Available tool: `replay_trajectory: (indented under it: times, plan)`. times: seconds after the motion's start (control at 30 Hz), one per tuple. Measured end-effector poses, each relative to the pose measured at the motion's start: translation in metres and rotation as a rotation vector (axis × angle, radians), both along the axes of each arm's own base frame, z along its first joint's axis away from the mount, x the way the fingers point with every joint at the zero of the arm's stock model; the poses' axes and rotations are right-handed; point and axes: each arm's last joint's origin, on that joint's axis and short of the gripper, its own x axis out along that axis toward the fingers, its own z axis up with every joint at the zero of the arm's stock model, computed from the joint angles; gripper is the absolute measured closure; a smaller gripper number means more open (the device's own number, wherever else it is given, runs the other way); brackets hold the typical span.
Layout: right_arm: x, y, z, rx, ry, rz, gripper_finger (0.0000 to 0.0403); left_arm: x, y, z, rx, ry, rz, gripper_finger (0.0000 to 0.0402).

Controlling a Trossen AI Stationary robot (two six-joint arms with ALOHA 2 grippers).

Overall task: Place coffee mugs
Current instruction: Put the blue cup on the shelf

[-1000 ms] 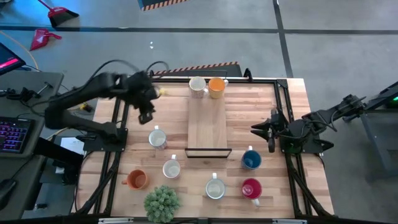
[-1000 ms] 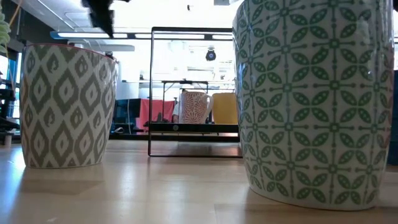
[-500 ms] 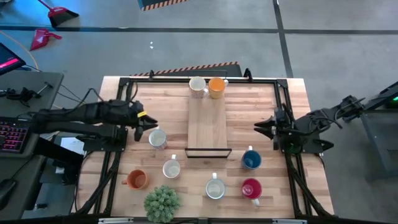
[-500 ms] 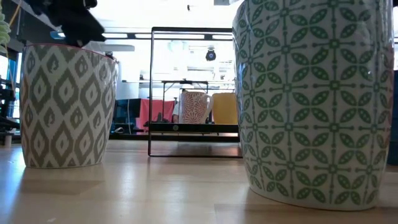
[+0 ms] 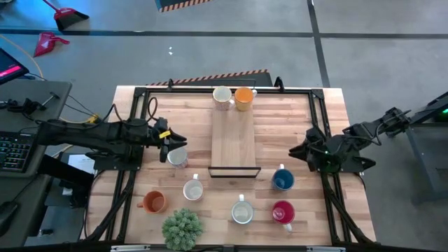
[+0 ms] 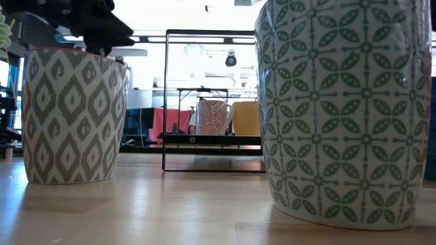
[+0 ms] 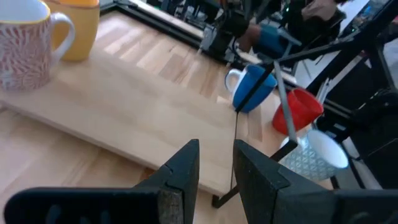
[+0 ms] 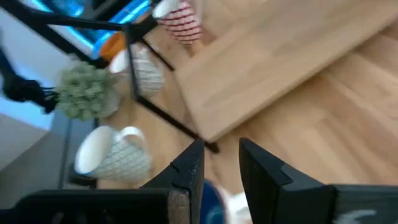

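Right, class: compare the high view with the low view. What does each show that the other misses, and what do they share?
High only: the blue mug, red mug, front orange mug and waiting right gripper. Low only: the patterns, green leaves on the leaf mug, grey diamonds on the diamond mug. Both: the left gripper by the diamond mug, and two mugs at the wooden board's far end.

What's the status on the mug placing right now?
Left end effector open, over a white patterned ceramic mug. Right end effector open, near the blue ceramic mug. Nothing held.
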Motion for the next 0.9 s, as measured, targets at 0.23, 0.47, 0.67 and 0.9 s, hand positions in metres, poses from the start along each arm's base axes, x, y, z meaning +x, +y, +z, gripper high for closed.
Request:
replay_trajectory:
  times: [0.23, 0.47, 0.67, 0.9]
  plan:
    - [0.014, 0.012, -0.010, 0.080, 0.136, 0.107, 0.0322, 0.000, 0.000, 0.001, 0.000, 0.010, 0.001, 0.0316]
    - [0.035, 0.025, -0.030, 0.097, 0.335, 0.156, 0.0322, 0.000, 0.000, 0.001, -0.010, 0.017, 0.005, 0.0316]
    - [0.044, 0.030, -0.027, 0.057, 0.438, 0.153, 0.0322, 0.001, 0.000, 0.000, -0.009, 0.020, 0.006, 0.0316]
    - [0.058, 0.031, 0.001, -0.082, 0.580, 0.153, 0.0322, 0.000, 0.000, 0.000, -0.008, 0.028, 0.005, 0.0316]
